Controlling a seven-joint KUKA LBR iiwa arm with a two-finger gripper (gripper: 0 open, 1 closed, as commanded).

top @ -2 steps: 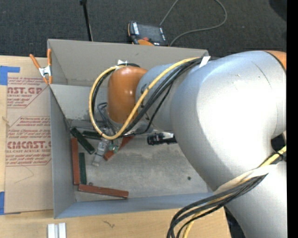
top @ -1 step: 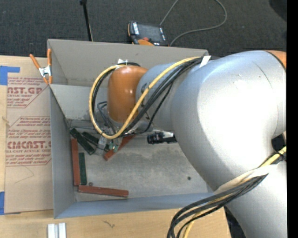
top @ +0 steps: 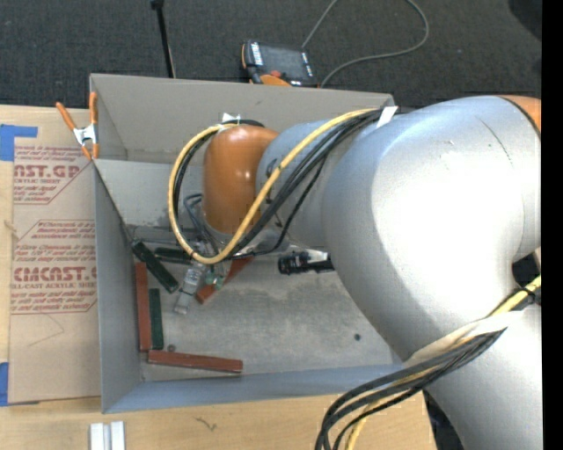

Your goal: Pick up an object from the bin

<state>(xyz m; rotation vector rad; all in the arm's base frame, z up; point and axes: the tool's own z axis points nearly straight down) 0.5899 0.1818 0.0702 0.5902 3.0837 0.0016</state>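
Dark carpet floor (top: 53, 53) behind the bin (top: 237, 97). On it sits a black-and-orange box (top: 277, 61), with a thin grey cable (top: 321, 24) running off the top. Thin black pole (top: 164, 39) stands left of the box. Soft light, faint shadows.

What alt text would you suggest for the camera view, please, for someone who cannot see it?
The claw is low at the left of the grey metal bin, near a dark green flat stick and a reddish-brown flat stick along its left wall. A second reddish-brown stick lies by the near wall.
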